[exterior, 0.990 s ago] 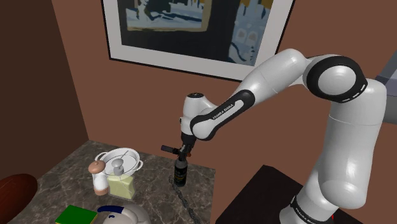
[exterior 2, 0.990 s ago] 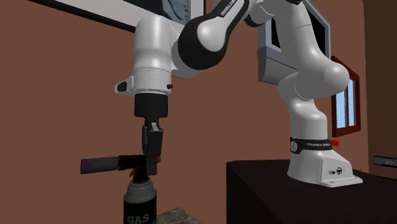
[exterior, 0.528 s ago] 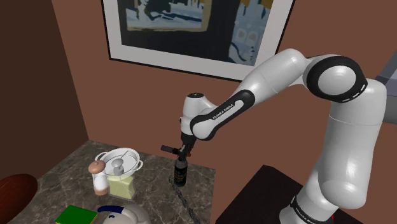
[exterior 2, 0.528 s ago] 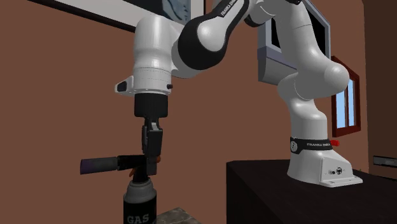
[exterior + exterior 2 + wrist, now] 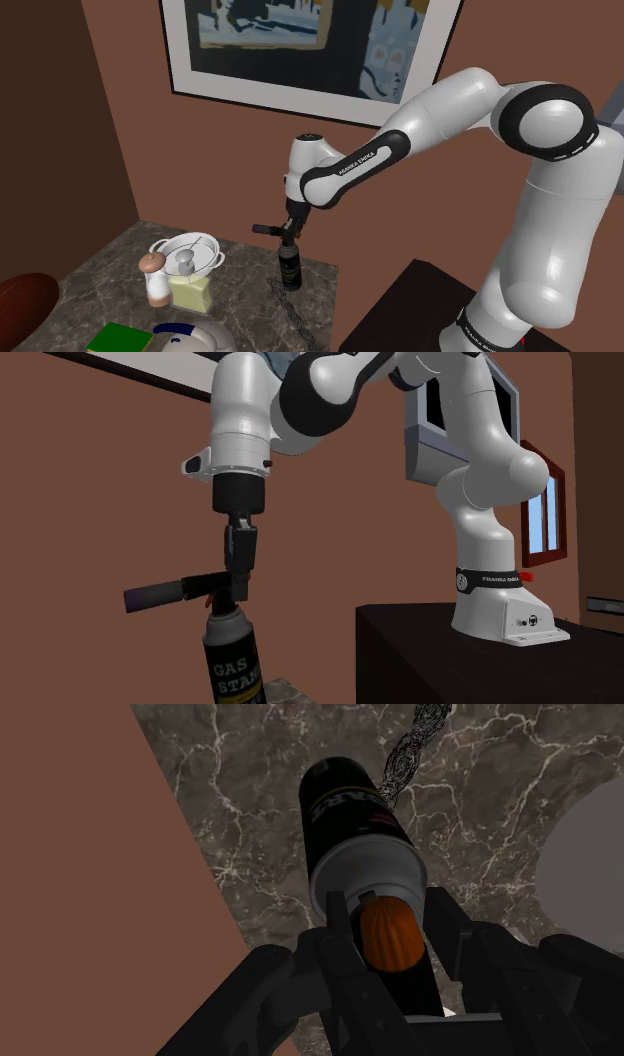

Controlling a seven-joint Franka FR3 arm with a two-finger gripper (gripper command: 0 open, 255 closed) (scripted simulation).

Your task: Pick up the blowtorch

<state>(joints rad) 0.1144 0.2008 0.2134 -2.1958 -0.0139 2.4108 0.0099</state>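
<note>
The blowtorch [image 5: 289, 268] is a black gas can with a horizontal black nozzle on top. It hangs tilted above the dark marble counter [image 5: 240, 290], close to the brown wall. My gripper [image 5: 290, 234] is shut on the torch head from above. In the second exterior view the gripper [image 5: 240, 584] clasps the head where the nozzle [image 5: 160, 593] sticks out toward that view's left, and the blowtorch can [image 5: 231, 660] shows white lettering. In the wrist view both fingers [image 5: 338, 926] press the head beside an orange knob [image 5: 390, 934], with the blowtorch can [image 5: 352, 814] tilted a little beyond it.
On the counter toward the shoulder view's left stand a white bowl [image 5: 185, 250], a pale yellow bottle [image 5: 190, 288], a shaker [image 5: 154, 282], a green book [image 5: 120, 338] and a white rounded object [image 5: 190, 338]. A chain [image 5: 292, 318] lies under the torch. The black stand [image 5: 400, 315] is at lower right.
The arm has risen and carried the blowtorch up off the counter. More of the can's lettering now shows in the second exterior view.
</note>
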